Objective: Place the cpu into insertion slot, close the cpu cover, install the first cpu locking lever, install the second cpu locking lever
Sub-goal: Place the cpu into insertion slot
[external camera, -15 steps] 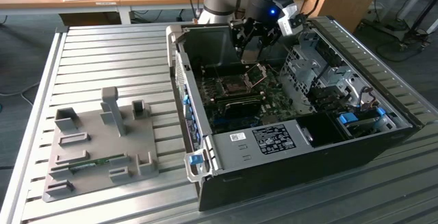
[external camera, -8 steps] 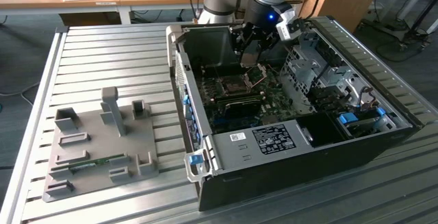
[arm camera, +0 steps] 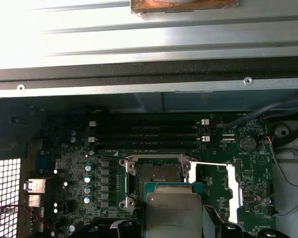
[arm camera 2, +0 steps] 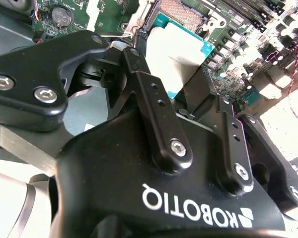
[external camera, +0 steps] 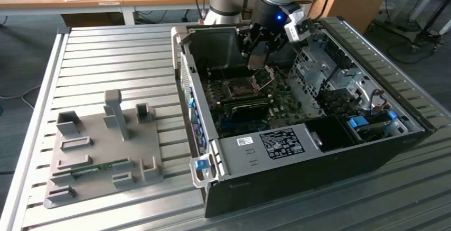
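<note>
Gripper is clamped on the cpu, holding it flat just above the board. The open socket sits just beyond the chip, on the side toward the RAM slots, so they look partly overlapped rather than lined up.

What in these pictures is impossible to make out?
- First wrist view: the picture's border cuts off one edge of the small flat silvery-grey square cpu.
- Same view: the cpu hides part of the dark square socket; its contacts are too small.
- Second wrist view: the black end effector hides one finger's contact.
</note>
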You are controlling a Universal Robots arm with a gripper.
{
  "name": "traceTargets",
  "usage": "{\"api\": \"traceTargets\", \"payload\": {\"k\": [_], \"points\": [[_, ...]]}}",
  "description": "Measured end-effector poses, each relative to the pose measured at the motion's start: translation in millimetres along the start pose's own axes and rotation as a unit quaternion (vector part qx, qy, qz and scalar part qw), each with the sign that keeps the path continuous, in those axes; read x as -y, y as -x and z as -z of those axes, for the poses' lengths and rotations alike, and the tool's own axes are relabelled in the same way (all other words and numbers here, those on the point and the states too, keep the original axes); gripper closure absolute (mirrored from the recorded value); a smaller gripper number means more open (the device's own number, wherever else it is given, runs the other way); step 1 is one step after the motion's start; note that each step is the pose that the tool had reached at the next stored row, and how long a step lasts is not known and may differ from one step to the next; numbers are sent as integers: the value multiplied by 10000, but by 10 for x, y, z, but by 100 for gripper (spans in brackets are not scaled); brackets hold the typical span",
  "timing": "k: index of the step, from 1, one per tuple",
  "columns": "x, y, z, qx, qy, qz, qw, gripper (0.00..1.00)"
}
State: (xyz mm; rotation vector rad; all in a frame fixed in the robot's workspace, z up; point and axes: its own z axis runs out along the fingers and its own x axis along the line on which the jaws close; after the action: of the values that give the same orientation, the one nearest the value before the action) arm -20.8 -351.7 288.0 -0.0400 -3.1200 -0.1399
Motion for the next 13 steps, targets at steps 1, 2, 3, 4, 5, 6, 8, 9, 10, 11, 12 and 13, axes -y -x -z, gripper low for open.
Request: {"api": "traceTargets", "payload": {"k": [1,2,3,4,5,6,8,9,10,11,12,13], "points": [[0,0,0,0,0,0,10000,46],[0,0,0,0,0,0,10000,46],[0,0,-1,0,0,0,10000,46],[0,0,-5,1,2,0,10000,46],[1,0,-12,1,2,0,10000,46],[2,0,-18,0,1,0,10000,46],[2,1,-29,0,1,0,10000,46],[3,1,-32,0,0,0,10000,46],[3,1,-34,0,-1,0,10000,46],[3,1,-35,0,-1,0,10000,46],[3,1,-37,0,-1,0,10000,46],[3,1,-38,0,0,0,10000,46]]}}
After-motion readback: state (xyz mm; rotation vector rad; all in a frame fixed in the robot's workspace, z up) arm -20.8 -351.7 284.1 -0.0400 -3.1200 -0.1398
